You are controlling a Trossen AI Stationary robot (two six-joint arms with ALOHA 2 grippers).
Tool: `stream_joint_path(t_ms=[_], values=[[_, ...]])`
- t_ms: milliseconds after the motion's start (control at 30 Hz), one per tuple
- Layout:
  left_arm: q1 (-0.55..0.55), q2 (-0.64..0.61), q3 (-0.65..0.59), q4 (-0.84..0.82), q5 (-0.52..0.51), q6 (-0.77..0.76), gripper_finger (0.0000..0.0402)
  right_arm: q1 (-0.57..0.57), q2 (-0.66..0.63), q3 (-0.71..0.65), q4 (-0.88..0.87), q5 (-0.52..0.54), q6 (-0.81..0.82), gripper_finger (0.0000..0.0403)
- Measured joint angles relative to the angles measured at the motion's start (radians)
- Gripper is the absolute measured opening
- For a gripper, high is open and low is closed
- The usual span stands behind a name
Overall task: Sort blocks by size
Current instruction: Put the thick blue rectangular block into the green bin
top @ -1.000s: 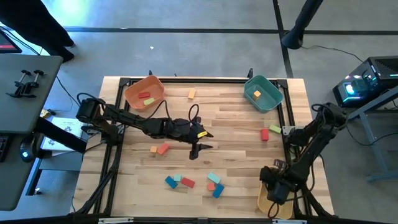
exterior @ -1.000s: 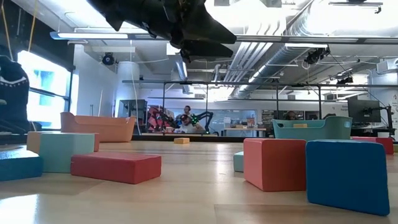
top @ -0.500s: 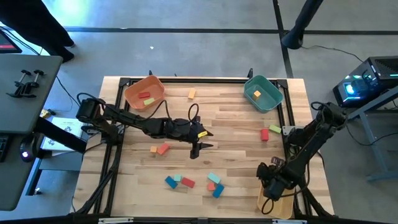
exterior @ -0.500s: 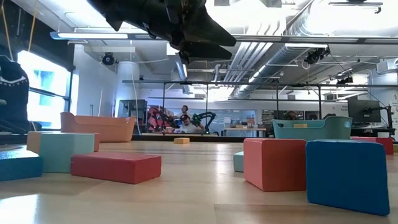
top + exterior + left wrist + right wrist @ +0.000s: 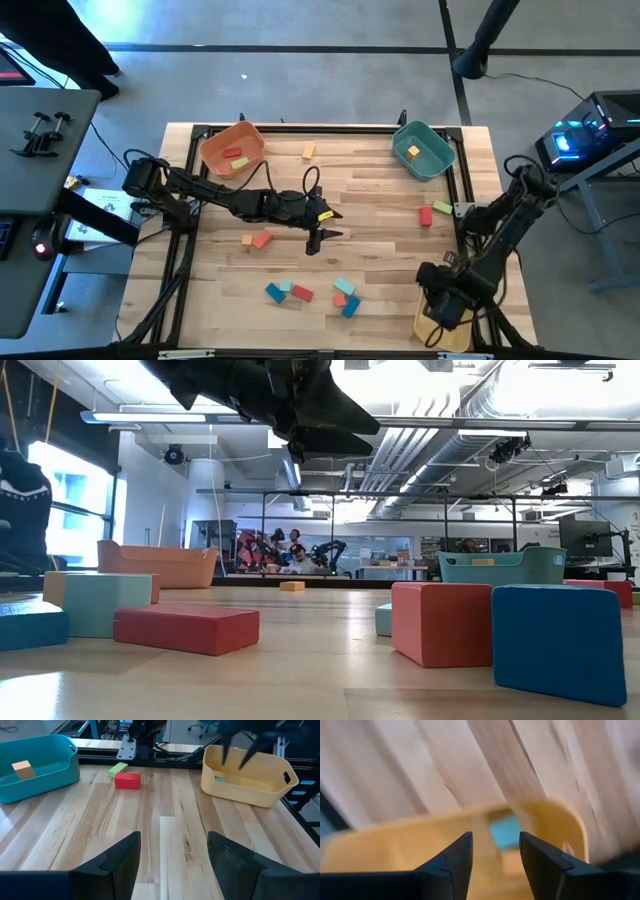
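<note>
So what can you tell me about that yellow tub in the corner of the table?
The yellow bin looks like smooth pale plastic, oblong with rounded corners, flared walls and a handle cutout in one end. It sits upright on the wooden table at its near right corner. A small teal block lies inside. The right pincer hangs above it, jaws apart.

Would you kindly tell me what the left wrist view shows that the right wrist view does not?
Only the left wrist view shows the teal bin holding an orange block, a red block beside a green block, and the left claw, open and empty.

Only the right wrist view shows the right claw, open and empty, from behind its own fingers.

Both show the yellow bin with a teal block inside, and the wooden table.
</note>
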Motion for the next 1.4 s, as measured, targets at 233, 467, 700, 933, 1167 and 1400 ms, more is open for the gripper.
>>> stream_joint_path(t_ms=[233, 467, 700, 933, 1167, 1400], values=[[-0.003, 0.0, 0.0, 0.004, 0.0, 0.008, 0.0215, 0.051, -0.001, 0.033, 0.118, 0.499, -0.16, 0.0153], [-0.005, 0.002, 0.0, 0.055, 0.0, 0.008, 0.0215, -0.007, -0.001, -0.116, 0.205, 0.877, -0.268, 0.0153], [-0.008, 0.019, 0.0, 0.097, 0.0, 0.019, 0.0215, -0.212, -0.001, -0.223, 0.193, 0.988, -0.236, 0.0153], [0.005, 0.068, 0.0, 0.194, -0.012, 0.051, 0.0215, -0.429, -0.002, -0.226, 0.283, 0.777, -0.58, 0.0153], [0.019, 0.142, 0.0, 0.248, -0.016, 0.027, 0.0215, -0.556, -0.003, -0.226, 0.504, 0.625, -1.149, 0.0153], [-0.005, 0.145, 0.0, 0.167, 0.0, -0.044, 0.0215, -0.627, -0.007, -0.226, 0.626, 0.284, -1.346, 0.0153]])
